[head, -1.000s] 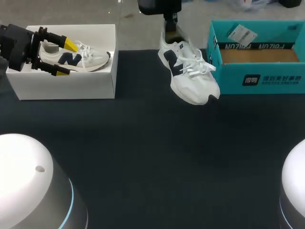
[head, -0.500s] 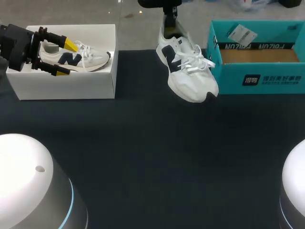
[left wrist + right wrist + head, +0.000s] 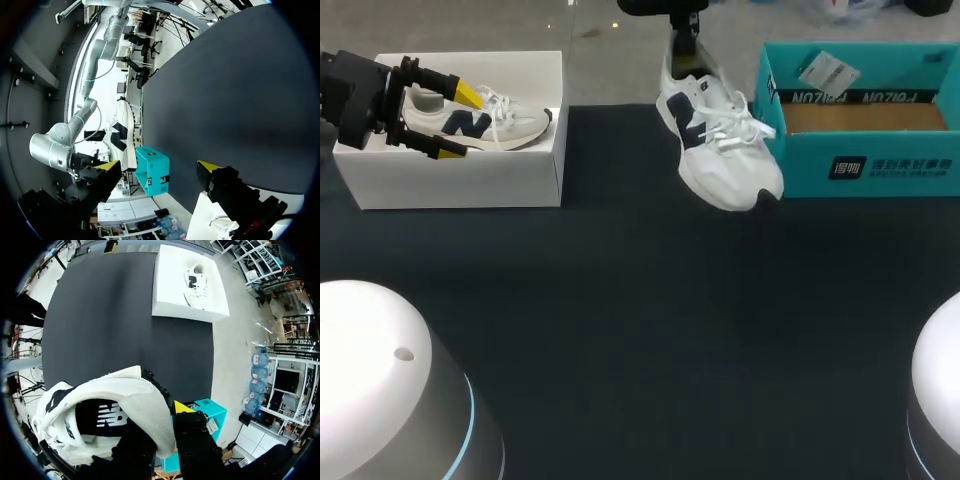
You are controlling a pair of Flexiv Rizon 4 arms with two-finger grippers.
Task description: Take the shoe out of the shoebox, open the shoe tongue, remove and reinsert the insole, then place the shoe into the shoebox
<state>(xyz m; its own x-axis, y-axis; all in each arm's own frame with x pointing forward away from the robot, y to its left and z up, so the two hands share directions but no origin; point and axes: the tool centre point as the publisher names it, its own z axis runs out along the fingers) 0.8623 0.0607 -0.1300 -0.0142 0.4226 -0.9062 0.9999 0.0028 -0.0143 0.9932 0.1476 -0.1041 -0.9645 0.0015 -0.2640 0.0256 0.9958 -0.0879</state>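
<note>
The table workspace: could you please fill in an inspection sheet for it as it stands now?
Surface: dark table.
Job's things: shoe held by its heel, toe down, beside the open teal shoebox; second shoe lies in the white box.
Clutter: white tag at the teal shoebox's back wall.
Grippers: right gripper shut on the shoe's heel; left gripper open above the white box.
Cables: nothing seen.
Surroundings: nothing seen reaching over the table.

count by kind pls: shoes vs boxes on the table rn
Sneakers: 2 (held sneaker, boxed sneaker)
Shoeboxes: 2 (white shoebox, teal shoebox)
Total: 4
</note>
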